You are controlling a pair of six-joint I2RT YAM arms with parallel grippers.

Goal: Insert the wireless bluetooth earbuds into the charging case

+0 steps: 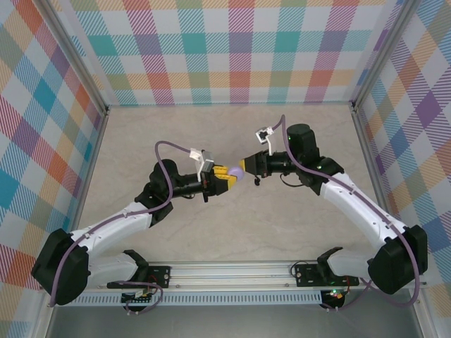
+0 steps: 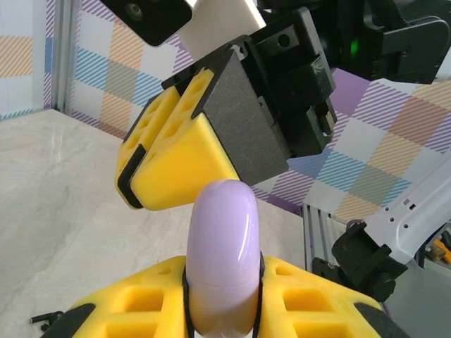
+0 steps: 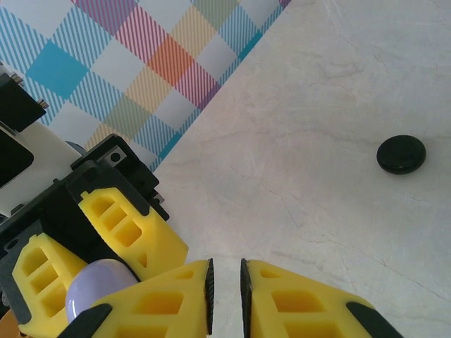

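My left gripper [image 1: 227, 174] is shut on a pale lavender charging case [image 2: 222, 253], a rounded, closed shell with a seam, held edge-on above the table. The case also shows in the top view [image 1: 237, 172] and in the right wrist view [image 3: 99, 289]. My right gripper [image 1: 246, 167] faces it tip to tip, just off the case's far end. In the left wrist view its yellow fingers [image 2: 176, 155] hang right above the case. In the right wrist view the right gripper [image 3: 225, 289] has its jaws a thin slit apart with nothing between them. The earbuds are out of view.
A black round puck [image 3: 401, 154] lies on the pale marbled table [image 3: 317, 105], under the left gripper in the top view [image 1: 256, 182]. Plaid walls [image 1: 239, 49] close the table on three sides. A metal rail [image 1: 232, 271] runs along the near edge.
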